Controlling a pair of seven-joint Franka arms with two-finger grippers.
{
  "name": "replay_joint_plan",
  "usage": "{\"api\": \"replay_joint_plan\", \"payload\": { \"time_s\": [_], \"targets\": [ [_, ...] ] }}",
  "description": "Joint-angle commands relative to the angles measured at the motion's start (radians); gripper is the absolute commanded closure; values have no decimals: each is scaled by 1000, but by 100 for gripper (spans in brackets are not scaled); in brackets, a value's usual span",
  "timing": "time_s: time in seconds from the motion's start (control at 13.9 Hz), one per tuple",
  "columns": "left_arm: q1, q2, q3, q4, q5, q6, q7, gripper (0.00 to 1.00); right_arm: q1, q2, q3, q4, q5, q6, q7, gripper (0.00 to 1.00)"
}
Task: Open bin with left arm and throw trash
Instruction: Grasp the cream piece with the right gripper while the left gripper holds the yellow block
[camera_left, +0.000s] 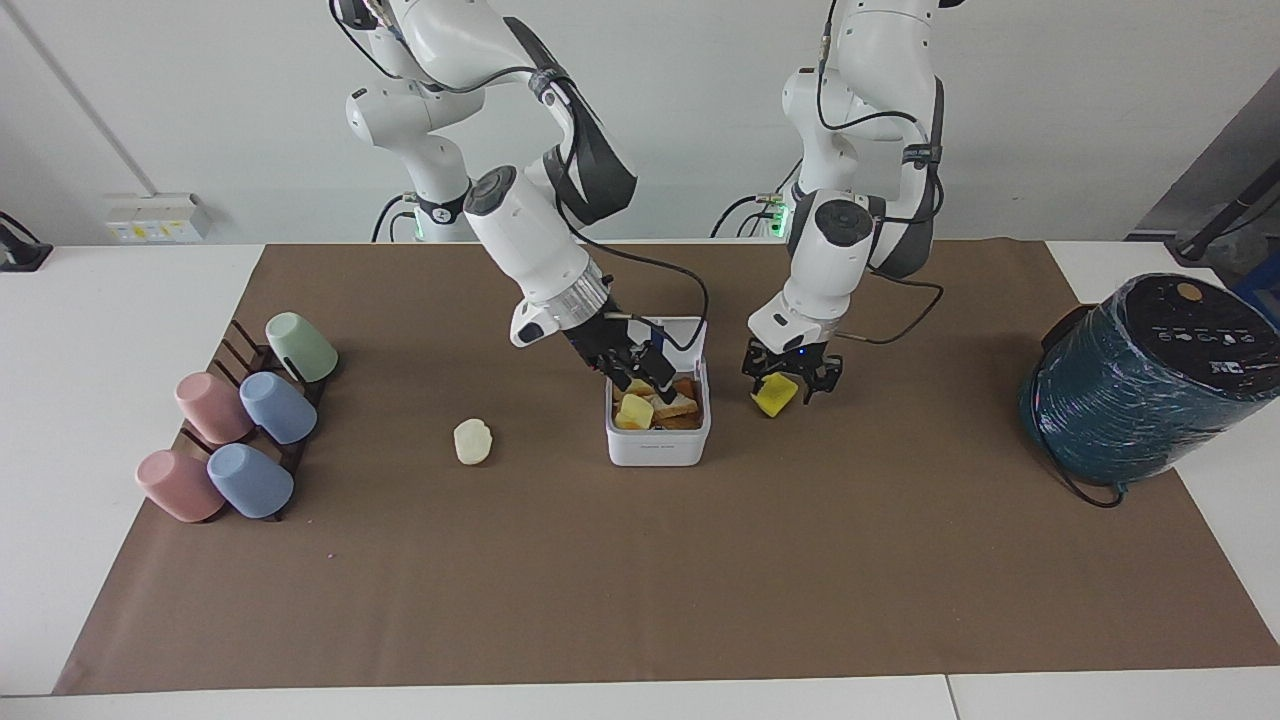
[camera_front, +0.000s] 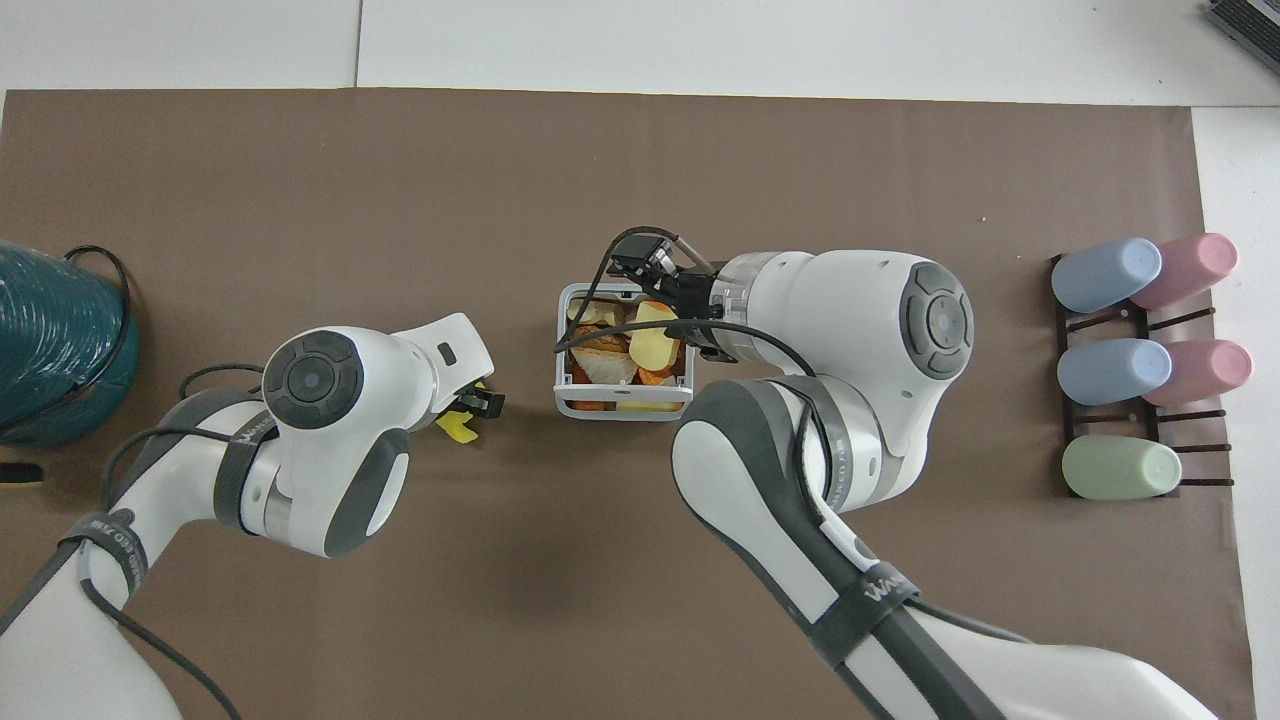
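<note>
Bin (camera_left: 657, 440), a white rounded plastic cube, holds foam scraps (camera_left: 655, 405).

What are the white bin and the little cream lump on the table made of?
The bin looks like smooth, hard white plastic: its walls are even and slightly shiny, with rounded corners. The cream lump looks like soft foam or sponge: dull, matte and bumpy-edged, with no shine. That is only a guess from its look.

arms: glossy white shells | joints: grey caps | cables: black | straps: dark, lettered
</note>
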Motion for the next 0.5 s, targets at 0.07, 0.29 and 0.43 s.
{"api": "replay_joint_plan", "payload": {
  "time_s": [0.07, 0.29, 0.43],
  "targets": [
    [-6, -27, -2, -73, -1, 31, 18, 20, -133, -43, 2, -13, -235, -36, -50, 0],
    [-12, -27, -2, -71, 1, 26, 4, 100, -242, -50, 1, -23, -344, -163, -368, 0],
    [-15, -22, -2, -56, 1, 28, 12, 100, -289, -57, 1, -82, -387, -182, -572, 0]
  ]
}}
